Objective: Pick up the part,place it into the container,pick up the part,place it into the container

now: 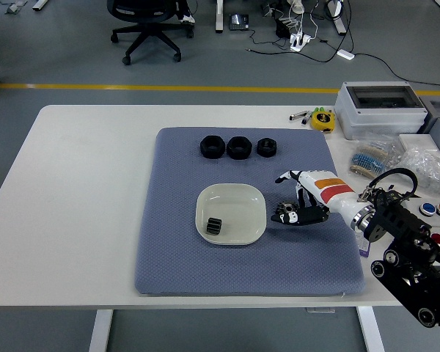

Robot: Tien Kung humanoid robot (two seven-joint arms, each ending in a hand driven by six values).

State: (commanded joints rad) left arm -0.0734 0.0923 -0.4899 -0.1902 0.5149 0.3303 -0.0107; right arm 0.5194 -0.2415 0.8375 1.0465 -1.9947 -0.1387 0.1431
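1. Your right hand [302, 207] reaches in from the right side of the counter [81, 191] and sits low over the blue-grey mat [176, 257], just to the right of the white dish [232, 213].
2. Its fingers [299, 217] are curled loosely around a black gear-shaped part [283, 212], which lies on the mat right beside the dish's right rim; you cannot tell whether they are pinching it or merely touching it.
3. A small black ridged part [214, 226] lies inside the dish, near its lower-left corner.
4. Three more black parts line up along the mat's far edge: a hex nut [212, 147], a second hex nut [240, 147] and a smaller round piece [267, 147], close together and well apart from the dish.
5. On the counter's right end you see a grey lidded box [379, 108], clear bags of small items [414, 163] and a panel of coloured push buttons [436, 220].
6. Your left arm does not show.
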